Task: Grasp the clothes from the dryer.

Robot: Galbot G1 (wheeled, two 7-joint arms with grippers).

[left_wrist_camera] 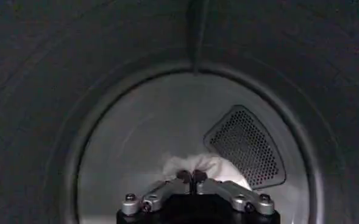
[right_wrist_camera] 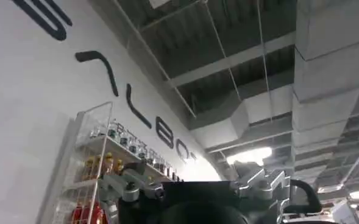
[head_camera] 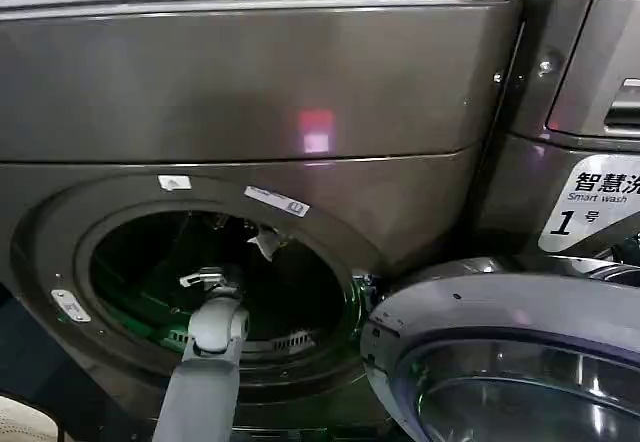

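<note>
Left gripper: inside the dryer drum, fingertips together, pinching white garment.
Garment: at drum's back wall, beside perforated vent.
Advice: keep the pinch firm, pull straight out through the porthole.
Right gripper: parked, pointing at ceiling, fingers apart.

White clothes lie bunched deep inside the open dark dryer.

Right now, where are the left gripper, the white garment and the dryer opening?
left gripper [left_wrist_camera: 192, 177], left wrist view, between its closed fingertips.
white garment [left_wrist_camera: 214, 164], left wrist view, bunched fabric above the fingers.
dryer [head_camera: 330, 232], head view, porthole rim.
</note>
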